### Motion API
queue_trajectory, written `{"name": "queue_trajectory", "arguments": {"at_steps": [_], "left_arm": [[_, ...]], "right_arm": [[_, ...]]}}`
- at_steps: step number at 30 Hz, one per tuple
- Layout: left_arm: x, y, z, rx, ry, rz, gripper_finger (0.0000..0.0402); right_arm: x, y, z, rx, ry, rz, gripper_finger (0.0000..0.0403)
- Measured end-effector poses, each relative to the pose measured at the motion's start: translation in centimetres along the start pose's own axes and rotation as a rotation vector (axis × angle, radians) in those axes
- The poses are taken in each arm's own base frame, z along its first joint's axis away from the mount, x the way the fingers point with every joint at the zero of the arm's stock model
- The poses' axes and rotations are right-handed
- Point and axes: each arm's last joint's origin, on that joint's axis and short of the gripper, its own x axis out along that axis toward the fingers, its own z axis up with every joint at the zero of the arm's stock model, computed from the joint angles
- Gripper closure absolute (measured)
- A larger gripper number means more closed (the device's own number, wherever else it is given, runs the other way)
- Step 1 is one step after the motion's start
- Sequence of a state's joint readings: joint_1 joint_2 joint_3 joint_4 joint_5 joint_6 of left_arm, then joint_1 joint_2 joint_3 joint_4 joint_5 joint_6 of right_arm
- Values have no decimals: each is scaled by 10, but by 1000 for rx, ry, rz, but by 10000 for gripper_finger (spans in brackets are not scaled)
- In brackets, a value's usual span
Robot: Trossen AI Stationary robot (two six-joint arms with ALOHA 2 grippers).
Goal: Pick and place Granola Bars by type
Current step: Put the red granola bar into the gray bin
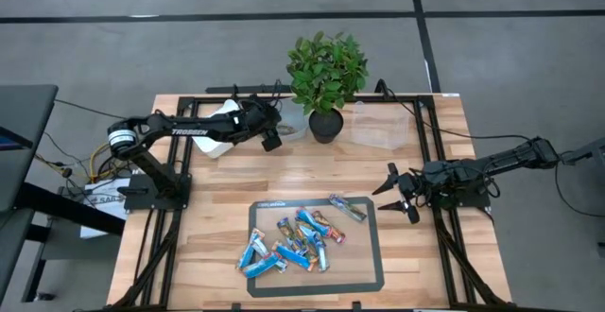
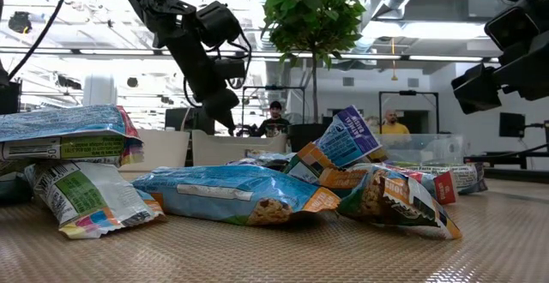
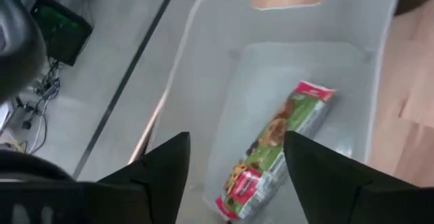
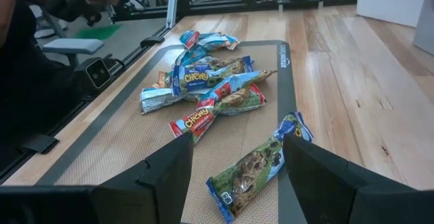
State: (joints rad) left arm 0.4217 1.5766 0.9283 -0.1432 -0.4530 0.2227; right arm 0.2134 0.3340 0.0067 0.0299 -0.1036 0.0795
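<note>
My left gripper [image 3: 234, 163], fingers spread, hangs over one tub [image 3: 203, 81] holding one granola bar [image 3: 274, 146]. My right gripper [image 1: 402, 191], also spread; the Granola Bars [image 1: 293, 241], roughly ten, lie at its 8 o'clock on one mat [image 1: 369, 274].

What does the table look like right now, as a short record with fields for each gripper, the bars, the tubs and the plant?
left gripper: open, over grey tub
right gripper: open, low beside mat
granola bars: heaped on mat, one lying apart
sorted so far: one green-wrapped bar in grey tub
clear tub: empty
potted plant: between tubs
</note>
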Motion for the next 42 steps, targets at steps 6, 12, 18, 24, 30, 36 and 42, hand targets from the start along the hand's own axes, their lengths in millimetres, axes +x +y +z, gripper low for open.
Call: {"name": "queue_trajectory", "arguments": {"at_steps": [6, 12, 18, 24, 30, 36, 42], "left_arm": [[-21, 6, 9, -32, -93, -65, 164], [-63, -15, 17, 52, -208, -319, 164], [-102, -60, 8, 250, -205, -614, 165], [-131, -97, -11, 383, -115, -794, 165], [-158, -123, -24, 427, -81, -855, 165], [-176, -161, -45, 429, 35, -936, 165], [-196, -196, -65, 272, 182, -1002, 165]], "right_arm": [[0, 0, 0, 0, 0, 0, 182], [0, 0, 0, 0, 0, 0, 182], [0, 0, 0, 0, 0, 0, 182], [0, 0, 0, 0, 0, 0, 182], [0, 0, 0, 0, 0, 0, 182], [0, 0, 0, 0, 0, 0, 182], [0, 0, 0, 0, 0, 0, 182]]}}
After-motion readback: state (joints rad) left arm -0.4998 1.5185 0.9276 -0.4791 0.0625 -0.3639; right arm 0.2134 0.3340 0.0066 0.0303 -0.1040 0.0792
